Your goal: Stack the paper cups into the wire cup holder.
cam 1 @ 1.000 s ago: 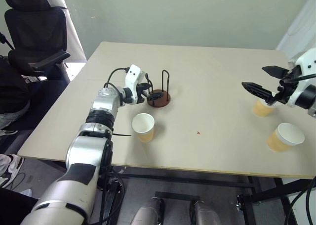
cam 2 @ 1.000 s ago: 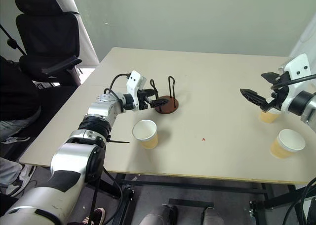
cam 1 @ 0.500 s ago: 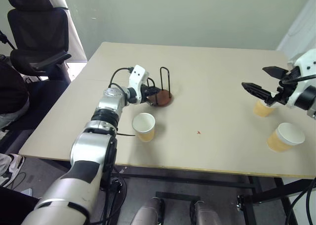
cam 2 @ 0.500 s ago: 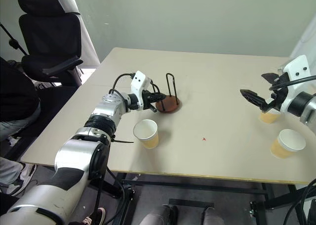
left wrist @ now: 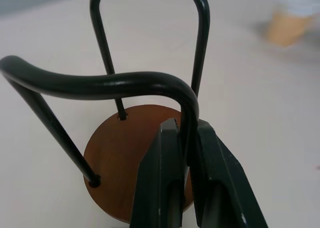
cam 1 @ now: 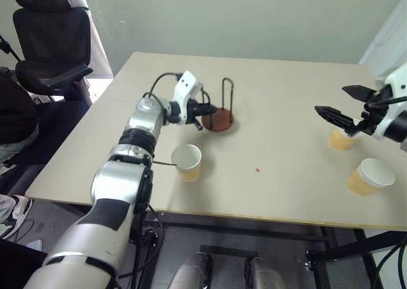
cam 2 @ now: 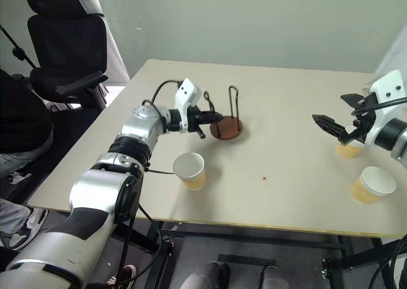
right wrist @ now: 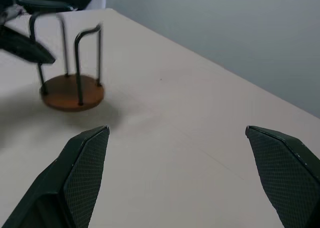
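Left gripper [left wrist: 186,153] is pinched on one black wire loop of the wire cup holder [cam 1: 219,119], fingers pressed against the wire just above the reddish-brown disc base. In the head views the holder is held up off the table [cam 1: 280,111], toward the far left of its middle, loops upright.

Right gripper [cam 1: 345,106] is spread wide and holds nothing, hovering above the table at the right side.

Paper cups, all upright and open end up:
- near cup [cam 1: 186,162], just in front of the holder on the near-left, well under the left forearm's line.
- far right cup [cam 1: 339,140], directly below and just beyond the right gripper.
- near right cup [cam 1: 366,176], close to the table's right front edge.

Key relation for the coming move (judgement): the holder lies well apart from the two right-hand cups, with the table's middle between them. The left arm has the holder; the right arm is the nearer one to two of three cups. Holder's long axis vertical, so cups must enter from above.
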### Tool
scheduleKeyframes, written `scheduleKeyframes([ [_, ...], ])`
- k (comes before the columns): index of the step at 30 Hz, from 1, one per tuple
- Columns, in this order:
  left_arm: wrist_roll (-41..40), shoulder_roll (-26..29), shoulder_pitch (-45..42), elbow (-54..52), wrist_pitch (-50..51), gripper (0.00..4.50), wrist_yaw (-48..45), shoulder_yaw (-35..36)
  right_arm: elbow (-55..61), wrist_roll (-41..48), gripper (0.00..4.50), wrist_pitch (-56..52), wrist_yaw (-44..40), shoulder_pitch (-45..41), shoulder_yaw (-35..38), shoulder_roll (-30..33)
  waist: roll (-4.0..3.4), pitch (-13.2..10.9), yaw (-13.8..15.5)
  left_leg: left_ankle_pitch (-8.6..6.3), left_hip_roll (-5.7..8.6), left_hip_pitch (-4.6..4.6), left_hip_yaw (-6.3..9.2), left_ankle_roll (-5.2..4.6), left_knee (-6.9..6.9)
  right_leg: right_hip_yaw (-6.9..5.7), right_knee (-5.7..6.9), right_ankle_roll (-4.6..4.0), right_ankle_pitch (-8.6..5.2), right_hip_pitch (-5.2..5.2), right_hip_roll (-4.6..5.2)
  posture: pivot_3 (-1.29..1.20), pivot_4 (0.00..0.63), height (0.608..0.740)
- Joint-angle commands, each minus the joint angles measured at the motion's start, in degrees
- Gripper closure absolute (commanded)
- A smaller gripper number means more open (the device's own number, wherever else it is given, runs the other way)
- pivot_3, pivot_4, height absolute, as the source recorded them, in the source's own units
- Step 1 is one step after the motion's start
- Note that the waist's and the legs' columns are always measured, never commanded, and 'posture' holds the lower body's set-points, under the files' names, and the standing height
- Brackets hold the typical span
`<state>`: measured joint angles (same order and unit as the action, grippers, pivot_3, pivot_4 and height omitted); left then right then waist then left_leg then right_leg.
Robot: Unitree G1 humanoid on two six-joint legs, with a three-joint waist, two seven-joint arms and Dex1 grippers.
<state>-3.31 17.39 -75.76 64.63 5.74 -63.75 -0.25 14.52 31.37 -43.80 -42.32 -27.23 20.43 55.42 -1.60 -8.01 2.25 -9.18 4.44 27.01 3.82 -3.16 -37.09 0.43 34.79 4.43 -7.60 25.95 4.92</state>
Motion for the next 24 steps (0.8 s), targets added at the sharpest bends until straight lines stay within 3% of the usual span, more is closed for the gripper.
scheduleKeyframes([
  [1,-2.0,-0.9,-2.3,-5.6,1.8,4.48,-5.3,-0.3,3.0,2.0,0.0,-1.0,-2.5,1.0,3.9,3.3,0.0,0.0,0.0,-0.04,0.01,0.0,0.0,-0.02,0.0,0.0,-0.02,0.01,-0.01,0.0,0.01,0.0,0.15,0.74],
  [8,-4.0,-2.5,1.3,-17.2,9.0,4.48,-15.7,-4.5,4.4,4.0,0.0,-4.1,-8.8,7.8,10.3,10.6,0.01,0.0,0.1,-0.21,0.01,0.06,-0.01,-0.08,-0.01,0.0,-0.01,0.31,-0.02,0.01,0.05,0.0,0.15,0.74],
  [14,-4.6,-4.5,4.2,-20.1,11.2,4.48,-15.5,-6.7,5.8,3.2,0.0,-5.5,-13.0,14.5,17.1,14.6,0.01,0.0,0.0,-0.34,0.0,0.05,-0.05,-0.17,-0.17,-0.01,0.06,0.78,-0.28,-0.02,0.08,0.0,0.15,0.74],
  [24,-3.3,-10.2,6.7,-18.4,9.4,4.48,-12.6,-9.7,8.1,2.3,0.0,-7.2,-16.1,20.3,23.5,16.5,0.01,0.0,0.1,-0.52,0.01,0.06,-0.1,-0.41,-0.92,0.04,0.11,0.7,-0.27,-0.3,0.09,0.0,0.15,0.74],
])
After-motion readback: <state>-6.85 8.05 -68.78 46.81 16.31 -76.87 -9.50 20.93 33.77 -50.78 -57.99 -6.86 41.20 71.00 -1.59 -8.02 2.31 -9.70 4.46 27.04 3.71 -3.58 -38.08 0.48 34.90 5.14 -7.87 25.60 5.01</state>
